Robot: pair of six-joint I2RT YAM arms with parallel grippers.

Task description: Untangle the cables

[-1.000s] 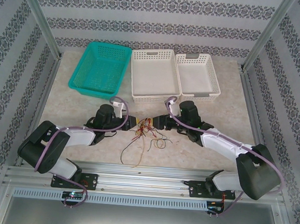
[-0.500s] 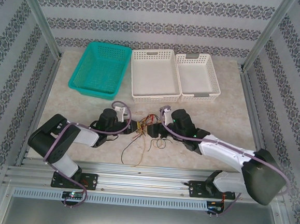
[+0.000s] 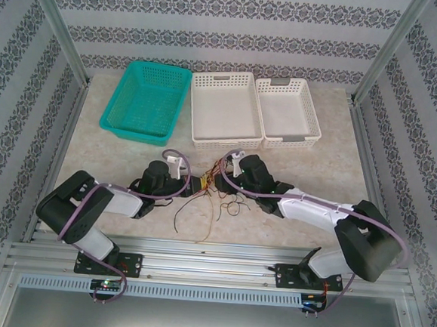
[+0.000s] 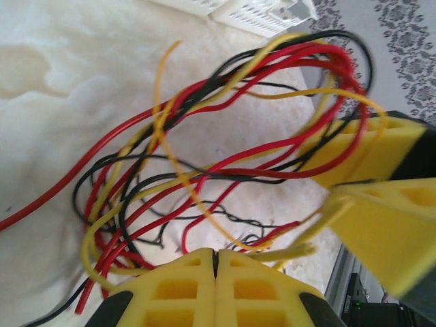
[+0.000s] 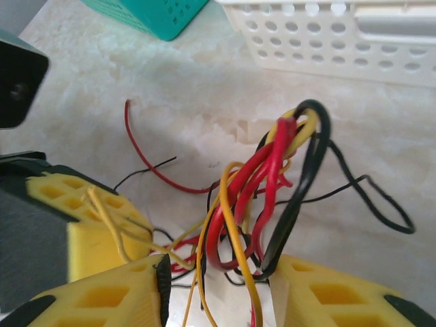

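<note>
The cables are a tangle of thin red, yellow-tan and black wires on the marble table between my two grippers. My left gripper sits at the tangle's left edge. Its yellow pads are pressed together, and no wire shows in the seam, though the cables loop just ahead of it. My right gripper reaches in from the right. Its jaws stand apart with a bunch of cables rising between them, a black one against the right finger. Yellow wires drape over the left gripper's finger.
A teal basket and two white baskets stand along the back of the table. Loose wire ends trail toward the near rail. Metal frame posts rise at both back corners.
My right gripper has pushed left into the tangle, and its jaws have narrowed around the bunch. The left gripper stayed shut and barely shifted.
</note>
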